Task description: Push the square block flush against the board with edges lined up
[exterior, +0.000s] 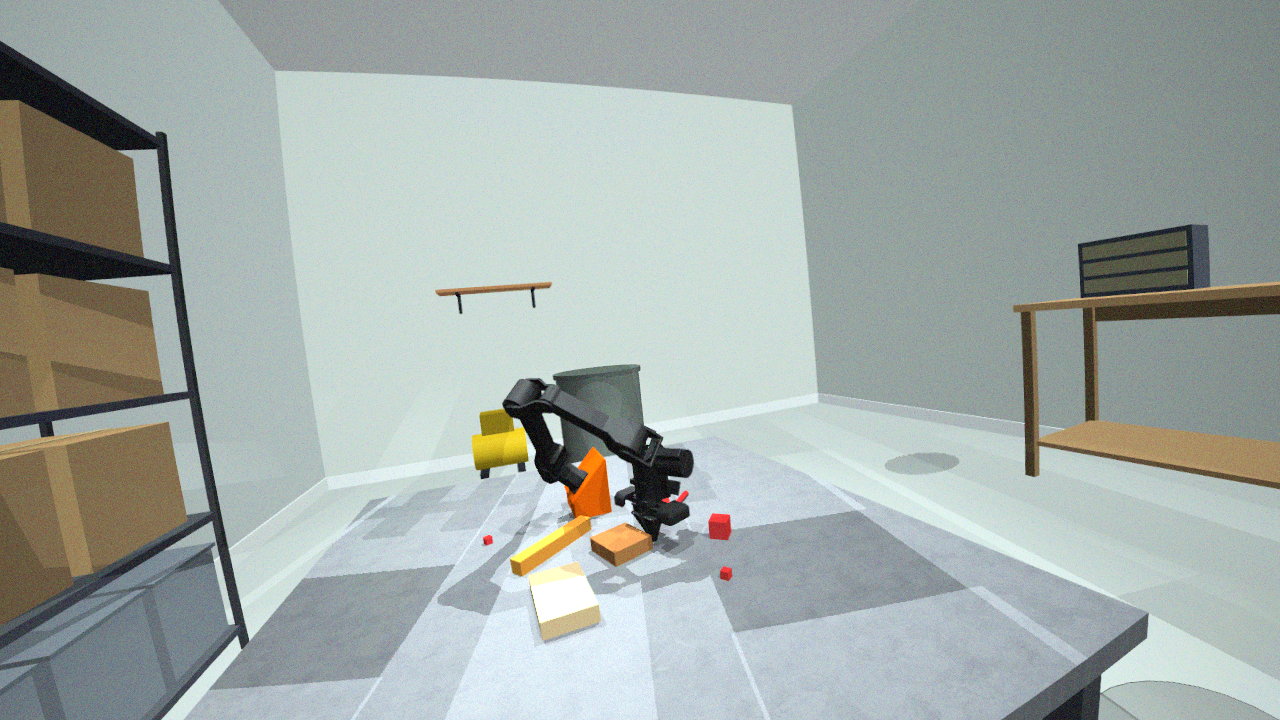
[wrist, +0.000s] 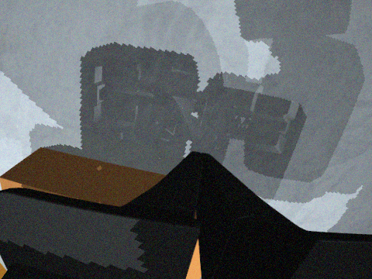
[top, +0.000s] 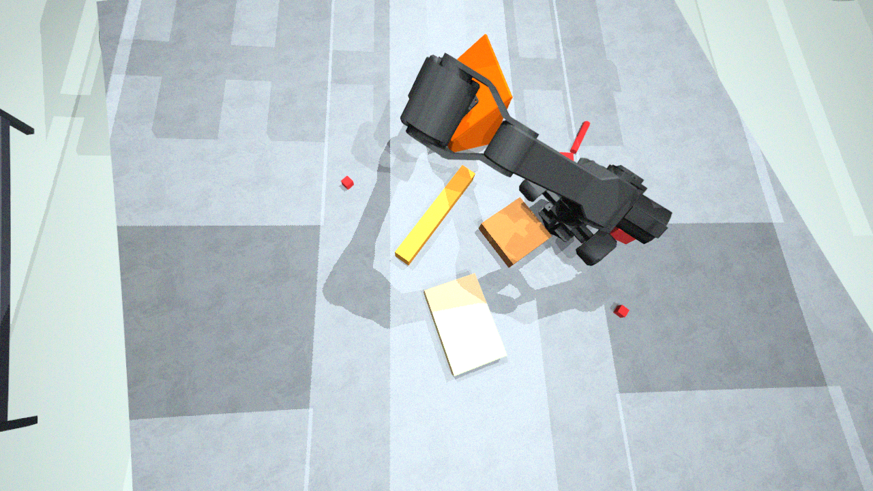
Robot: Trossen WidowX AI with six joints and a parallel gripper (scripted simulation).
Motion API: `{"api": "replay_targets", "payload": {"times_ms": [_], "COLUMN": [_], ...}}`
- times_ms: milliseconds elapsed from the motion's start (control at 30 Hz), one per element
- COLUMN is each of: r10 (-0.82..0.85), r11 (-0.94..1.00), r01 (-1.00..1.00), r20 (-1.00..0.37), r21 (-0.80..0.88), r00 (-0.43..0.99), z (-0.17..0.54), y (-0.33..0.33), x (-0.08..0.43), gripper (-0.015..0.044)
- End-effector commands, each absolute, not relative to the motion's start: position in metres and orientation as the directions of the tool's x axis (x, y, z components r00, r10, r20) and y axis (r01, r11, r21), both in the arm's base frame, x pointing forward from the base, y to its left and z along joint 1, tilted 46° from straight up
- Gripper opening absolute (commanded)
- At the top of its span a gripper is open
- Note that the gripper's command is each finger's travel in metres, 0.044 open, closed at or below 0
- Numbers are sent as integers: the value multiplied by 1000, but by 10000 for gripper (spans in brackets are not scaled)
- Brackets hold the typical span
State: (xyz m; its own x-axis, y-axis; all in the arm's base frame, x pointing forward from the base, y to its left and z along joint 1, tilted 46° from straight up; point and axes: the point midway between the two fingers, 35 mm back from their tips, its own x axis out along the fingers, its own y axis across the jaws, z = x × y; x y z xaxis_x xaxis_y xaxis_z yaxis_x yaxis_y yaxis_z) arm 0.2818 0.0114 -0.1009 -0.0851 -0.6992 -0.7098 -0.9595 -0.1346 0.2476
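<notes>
The square block (top: 514,230) (exterior: 619,542) is flat and orange-brown and lies on the table; in the wrist view (wrist: 77,176) it shows at the lower left. The board (top: 434,213) (exterior: 547,545) is a long yellow bar lying at a slant to the block's left, with a gap between them. My gripper (top: 556,222) (exterior: 653,530) (wrist: 198,161) is shut on nothing. It is low at the table, right at the block's right side, on the side away from the board.
A cream slab (top: 465,333) (exterior: 562,601) lies in front of the block and the board. An orange wedge (top: 488,67) (exterior: 592,488) stands by the arm's base. Two larger red cubes (exterior: 718,525), two tiny red cubes (top: 347,181) (top: 621,310) and a red stick (top: 580,135) lie around.
</notes>
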Motion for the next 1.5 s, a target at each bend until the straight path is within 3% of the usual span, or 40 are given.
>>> {"api": "replay_targets", "payload": {"times_ms": [0, 1467], "r10": [-703, -703], "r11": [-136, -137], "r01": [-960, -960], "r20": [-707, -707], "r21": [246, 246], "r00": [-81, -81], "z": [-95, -74], "y": [5, -16], "x": [285, 294], "gripper": [0, 0]}}
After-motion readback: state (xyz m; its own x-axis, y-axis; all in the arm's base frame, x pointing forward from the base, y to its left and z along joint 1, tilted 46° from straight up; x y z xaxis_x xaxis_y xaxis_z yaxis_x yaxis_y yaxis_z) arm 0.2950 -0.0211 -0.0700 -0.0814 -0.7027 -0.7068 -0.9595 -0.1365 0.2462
